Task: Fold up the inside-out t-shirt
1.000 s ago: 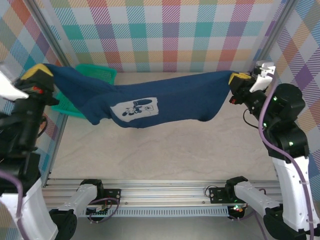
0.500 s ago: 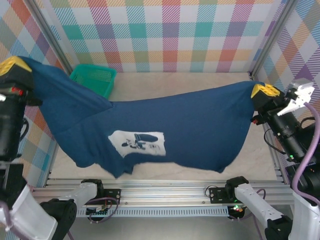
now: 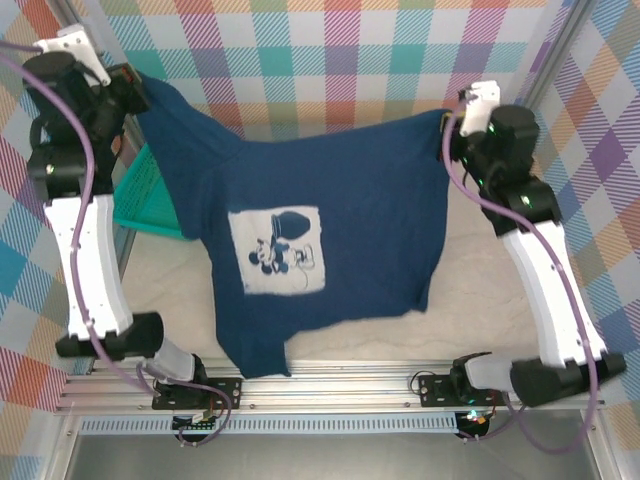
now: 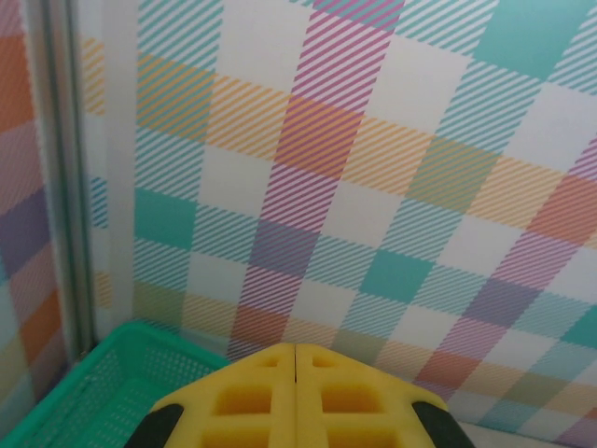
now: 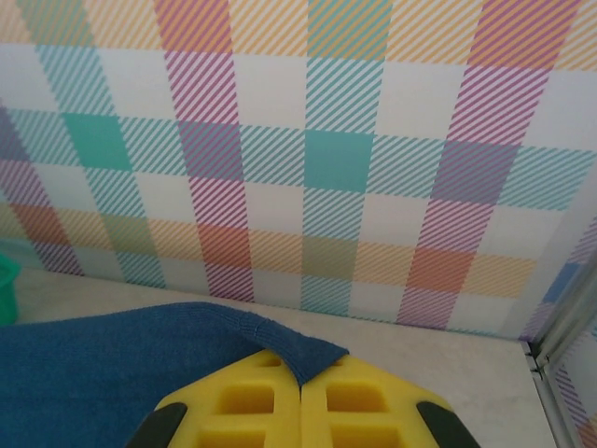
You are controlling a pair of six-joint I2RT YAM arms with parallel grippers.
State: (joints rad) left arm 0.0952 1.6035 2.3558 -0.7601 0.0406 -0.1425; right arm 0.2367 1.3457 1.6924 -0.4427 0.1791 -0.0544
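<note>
While both arms reach up toward the plaid back wall point(image 3: 330, 60), the left fingers point(image 4: 284, 383) sit pressed together high above the teal basket point(image 3: 140, 200). From overhead, one upper corner of the t-shirt point(image 3: 370, 200) runs up into them, so they appear to be pinching it.

To the right of the basket the dark navy t-shirt hangs like a wide sheet, covering the basket's right rim. A white print point(image 3: 278, 250) of a cartoon figure sits on the half nearer the basket. The shirt's lowest fold drops toward the near edge of the surface point(image 3: 490, 290); whether it rests there cannot be told.

Far to the right of the basket, the right fingers point(image 5: 280, 401) are closed tight on the other upper corner, with a stitched edge of blue cloth caught between their yellow tips.

The cloth looks light, soft and completely limp. It likely sags between any two holds, swings with a quick move and bunches where it lands. Thin fabric may creep out of a narrow pinch. The stitched edges and corners seem the surest places to hold it, taken well apart so that the body hangs flat.
</note>
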